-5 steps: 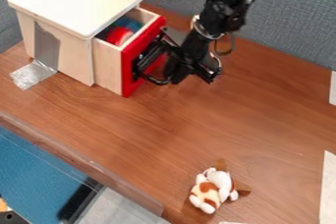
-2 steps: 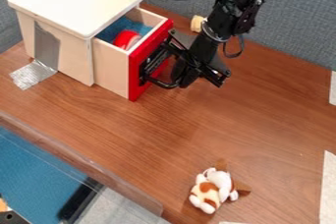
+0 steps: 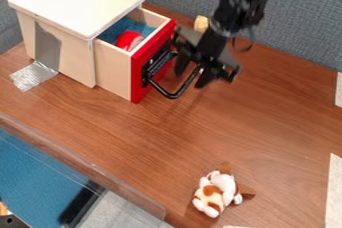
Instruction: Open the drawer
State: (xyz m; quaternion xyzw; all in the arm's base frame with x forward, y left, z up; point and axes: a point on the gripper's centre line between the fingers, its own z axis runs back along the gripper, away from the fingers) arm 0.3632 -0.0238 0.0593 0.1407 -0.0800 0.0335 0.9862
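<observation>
A: Where's the drawer (image 3: 112,72) at?
B: Pulled partway out of its box (image 3: 77,4), far-left corner of the bench (image 3: 267,117).
A: Claw (image 3: 193,72)?
B: Spread wide, right by the black handle (image 3: 178,95) lol.

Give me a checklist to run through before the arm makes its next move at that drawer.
1. Drawer pulled out of the cabinet: ok, part of its inside shows.
2. Drawer at the end of its travel: cannot tell, no stop is visible.
3. Gripper open: ok, its fingers stand apart.
4. Gripper free of the black handle: cannot tell, the two overlap from this angle.
5. Red item inside the drawer: ok.
6. Plush toy away from the drawer: ok, it lies apart on the table.
</observation>
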